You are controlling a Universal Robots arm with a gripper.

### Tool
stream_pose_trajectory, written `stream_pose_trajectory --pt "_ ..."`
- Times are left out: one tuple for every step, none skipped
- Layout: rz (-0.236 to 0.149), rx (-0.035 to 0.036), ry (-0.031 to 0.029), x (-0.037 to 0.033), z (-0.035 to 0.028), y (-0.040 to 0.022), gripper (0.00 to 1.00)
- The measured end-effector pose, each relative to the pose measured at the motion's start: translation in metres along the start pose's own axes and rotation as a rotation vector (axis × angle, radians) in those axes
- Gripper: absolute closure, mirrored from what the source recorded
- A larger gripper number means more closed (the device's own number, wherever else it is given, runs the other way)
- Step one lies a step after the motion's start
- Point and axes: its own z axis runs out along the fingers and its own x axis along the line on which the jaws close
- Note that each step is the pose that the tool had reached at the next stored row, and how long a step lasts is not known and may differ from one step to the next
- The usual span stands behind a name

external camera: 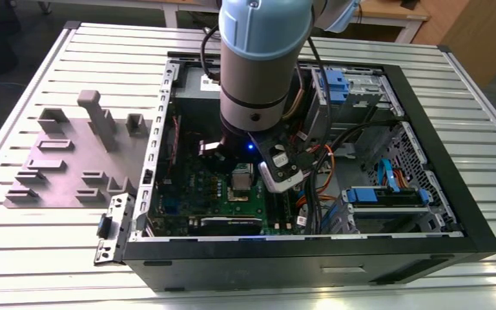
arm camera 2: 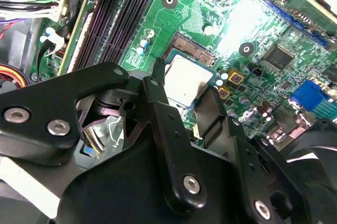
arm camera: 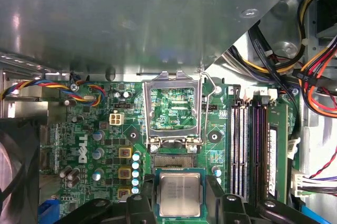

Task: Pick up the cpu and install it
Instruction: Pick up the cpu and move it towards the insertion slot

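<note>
Chief risk: a skewed or off-centre lowering of the small flat square cpu [arm camera: 180, 192] with its silvery-grey metal lid, bending the fine contacts of the dark open socket [arm camera: 176, 160] on the green motherboard [arm camera: 100, 129]. Likely causes: a slight tilt in the grasp, a slip along the pads, or the wrong rotation against the socket's keying. Impossible to tell the orientation marks from here. Also possible: a knock against the oblong silver metal socket frame [arm camera: 174, 103], raised on the far side of the socket from the chip.

In the first wrist view, a clean matte lid with faint print, ringed by a thin dark-green border; by the look of it flat, rigid and unforgiving of side force. Clamped by two opposite edges in the black two-finger gripper [arm camera: 180, 199], drawn in narrowly around it. Poised just beside the socket, overlapping its near edge, apparently not yet seated.

Flanking the socket: long black memory slots [arm camera: 251, 150] on one side, a row of small round capacitors [arm camera: 136, 171] on the other. Around everything, the black metal computer case [external camera: 317, 265].
</note>
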Motion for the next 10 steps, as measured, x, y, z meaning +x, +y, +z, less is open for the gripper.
stream_pose_trajectory --pt "0.0 0.0 0.0 0.0 0.0 0.0 0.53" --pt "0.0 0.0 0.0 0.0 0.0 0.0 0.53" --pt "0.0 0.0 0.0 0.0 0.0001 0.0 0.53" --pt "0.0 0.0 0.0 0.0 0.0001 0.0 0.53" --pt "0.0 0.0 0.0 0.0 0.0001 0.0 0.53" --pt "0.0 0.0 0.0 0.0 0.0001 0.0 0.53" --pt "0.0 0.0 0.0 0.0 0.0001 0.0 0.53" --pt "0.0 0.0 0.0 0.0 0.0001 0.0 0.53" --pt "0.0 -0.0001 -0.0001 0.0 0.0004 0.0 0.53" --pt "0.0 -0.0005 -0.0003 -0.0001 0.0011 0.0001 0.53"
